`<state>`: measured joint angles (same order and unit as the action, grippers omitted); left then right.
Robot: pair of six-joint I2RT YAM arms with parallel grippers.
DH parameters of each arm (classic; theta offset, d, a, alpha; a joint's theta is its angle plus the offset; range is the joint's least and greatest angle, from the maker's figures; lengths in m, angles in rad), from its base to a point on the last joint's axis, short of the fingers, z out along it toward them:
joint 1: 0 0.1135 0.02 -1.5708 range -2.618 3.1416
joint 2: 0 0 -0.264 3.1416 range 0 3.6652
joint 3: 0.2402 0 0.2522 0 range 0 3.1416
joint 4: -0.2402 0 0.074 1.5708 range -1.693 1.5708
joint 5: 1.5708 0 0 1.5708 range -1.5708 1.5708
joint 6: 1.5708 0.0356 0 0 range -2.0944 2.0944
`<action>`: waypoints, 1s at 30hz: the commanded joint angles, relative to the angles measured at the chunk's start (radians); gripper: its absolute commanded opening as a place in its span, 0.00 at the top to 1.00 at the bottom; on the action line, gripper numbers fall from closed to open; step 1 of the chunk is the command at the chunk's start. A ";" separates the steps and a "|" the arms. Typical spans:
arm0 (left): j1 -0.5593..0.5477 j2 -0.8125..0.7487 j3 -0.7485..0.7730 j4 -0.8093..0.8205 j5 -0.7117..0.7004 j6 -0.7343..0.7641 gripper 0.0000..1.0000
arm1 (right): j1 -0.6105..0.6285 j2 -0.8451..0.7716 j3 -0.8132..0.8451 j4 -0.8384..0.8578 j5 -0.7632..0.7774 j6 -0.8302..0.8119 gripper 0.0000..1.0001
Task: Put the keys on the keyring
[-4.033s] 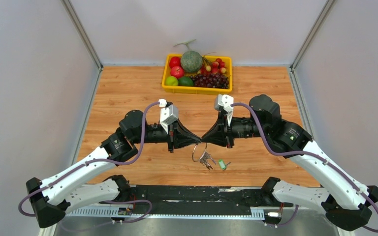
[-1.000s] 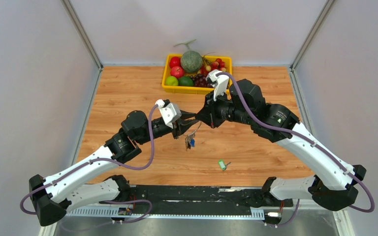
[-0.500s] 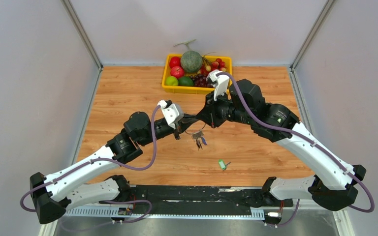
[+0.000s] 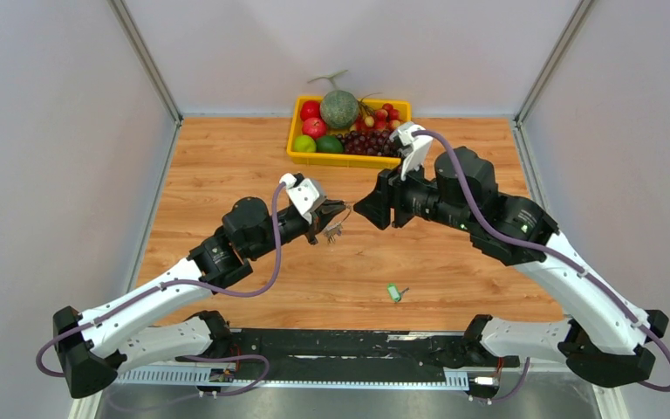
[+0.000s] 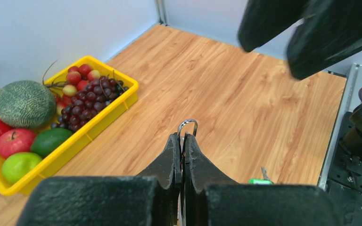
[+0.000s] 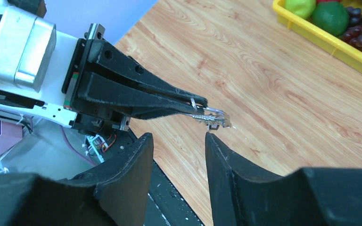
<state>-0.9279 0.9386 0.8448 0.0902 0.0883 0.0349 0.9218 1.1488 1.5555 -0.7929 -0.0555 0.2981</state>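
Observation:
My left gripper is shut on the thin silvery keyring, whose loop pokes out past the fingertips. Several small silvery keys hang from the ring above the table. My right gripper is open and empty, a short gap to the right of the left fingertips; in its wrist view the keys hang just beyond its jaws. A key with a green head lies on the table near the front, also visible in the left wrist view.
A yellow tray of fruit with a melon, apples, limes and grapes stands at the back centre. Grey walls close the left, right and back. A black rail runs along the near edge.
My right gripper has let go of the ring and drawn back to the right, open. My left gripper keeps the ring and keys, which swung up close under its tips.

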 commanded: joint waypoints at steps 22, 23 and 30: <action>0.001 -0.066 0.034 -0.041 -0.206 -0.119 1.00 | -0.060 -0.101 -0.669 -0.039 0.275 0.372 0.47; 0.001 -0.067 0.032 -0.043 -0.210 -0.123 1.00 | -0.060 -0.102 -0.682 -0.038 0.282 0.385 0.46; 0.001 -0.088 0.012 -0.045 -0.221 -0.148 1.00 | -0.061 -0.117 -0.780 -0.037 0.221 0.464 0.47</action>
<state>-0.9279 0.8806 0.8448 0.0174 -0.1154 -0.0795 0.8631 1.0527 0.8211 -0.8494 0.1913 0.6765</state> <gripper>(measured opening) 0.029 0.534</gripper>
